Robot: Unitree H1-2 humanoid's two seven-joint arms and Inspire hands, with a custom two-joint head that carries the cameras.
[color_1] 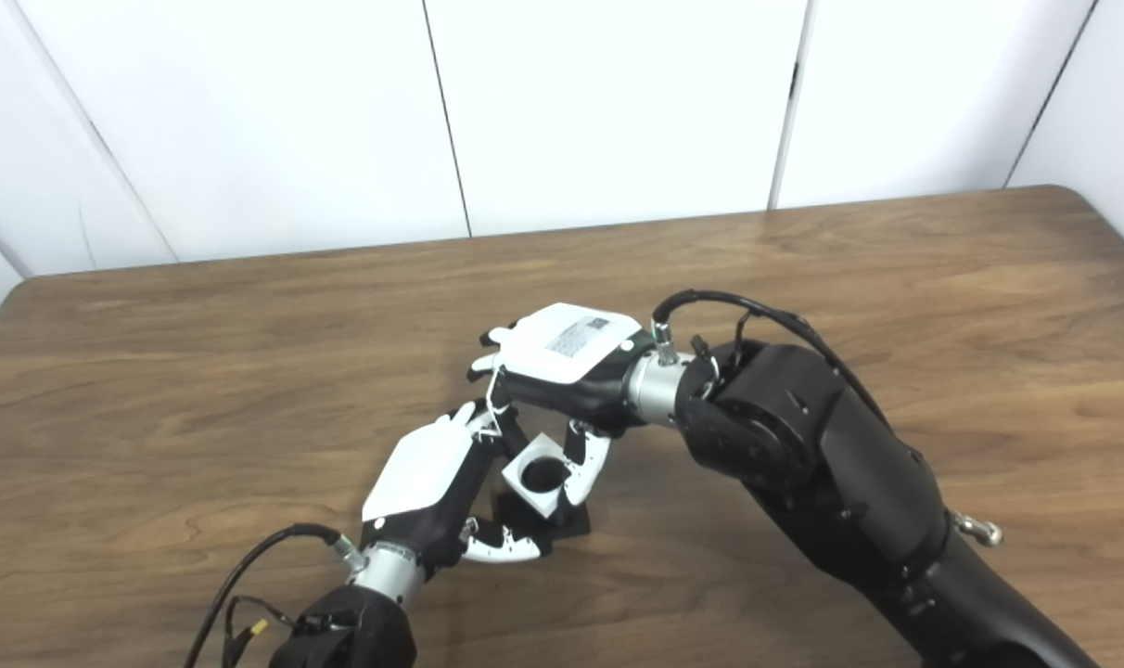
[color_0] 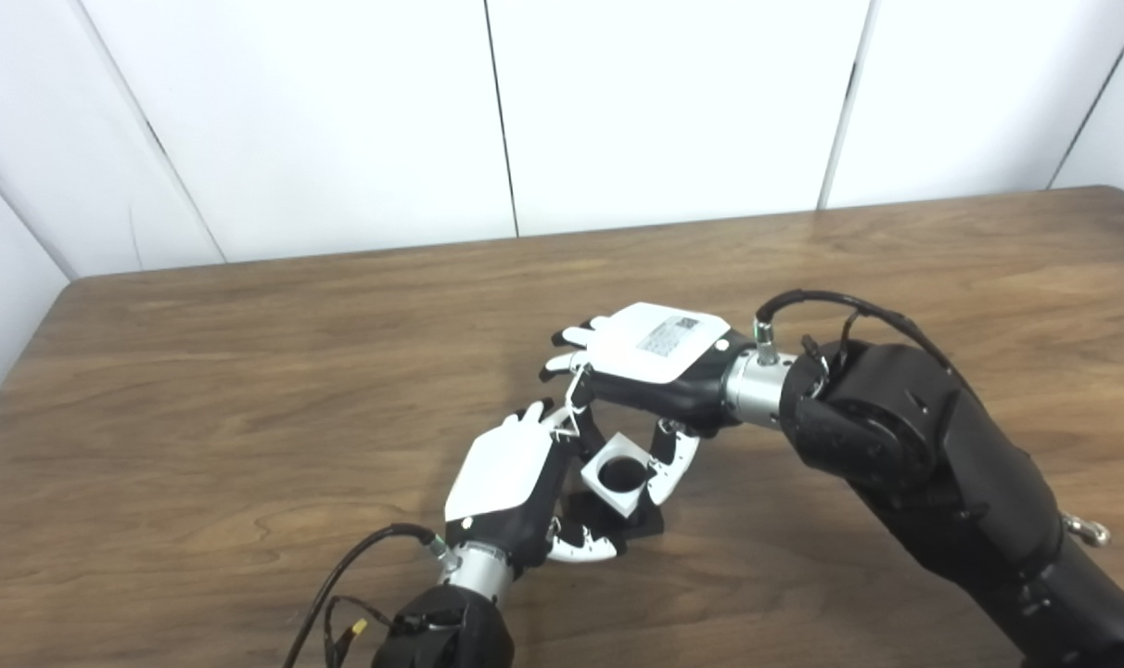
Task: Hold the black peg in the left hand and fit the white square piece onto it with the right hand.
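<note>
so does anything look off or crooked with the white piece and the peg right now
Nothing looks damaged or spilled. The white square piece sits tilted rather than level over the black peg base, between the left hand and right hand. Whether it is fully seated cannot be told.

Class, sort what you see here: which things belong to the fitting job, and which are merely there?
Part of the job: left hand; right hand; white square piece; black peg part, mostly hidden beneath it.

Merely there: wooden table; white wall panels.
</note>
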